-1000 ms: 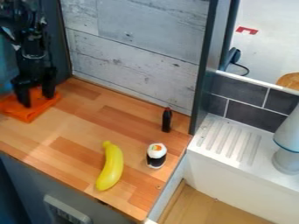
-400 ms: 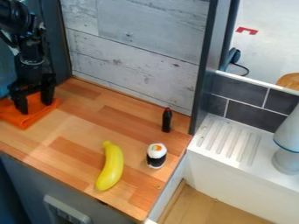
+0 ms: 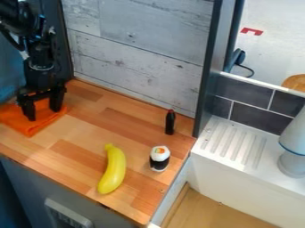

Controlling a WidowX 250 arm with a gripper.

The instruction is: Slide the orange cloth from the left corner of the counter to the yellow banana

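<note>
Brightly orange, a single cloth [image 3: 31, 128] lies at the far left of the wooden counter [image 3: 137, 116], flattish and matte, with soft rumples and a corner pointing toward the counter's front edge. Over it hangs the one black gripper [image 3: 43, 115], pointing down, its two fingers spread well apart, with orange fabric showing between them; whether the tips press into the cloth or stop just above it, I cannot tell. Well apart from the cloth, out on the counter, are three small items, one of each: a yellow banana [image 3: 113, 171], lying with its narrow end toward the back panel; a sushi piece [image 3: 159, 158], upright, white on top with an orange and green spot and black around its lower part; and a slim black bottle [image 3: 170, 123] with a red cap, upright near the grey plank panel [image 3: 140, 64]. Beyond the counter's right side, one white grooved ledge [image 3: 229, 167] holds a pale grey vessel [image 3: 293, 162], below dark tiles [image 3: 244, 94].
</note>
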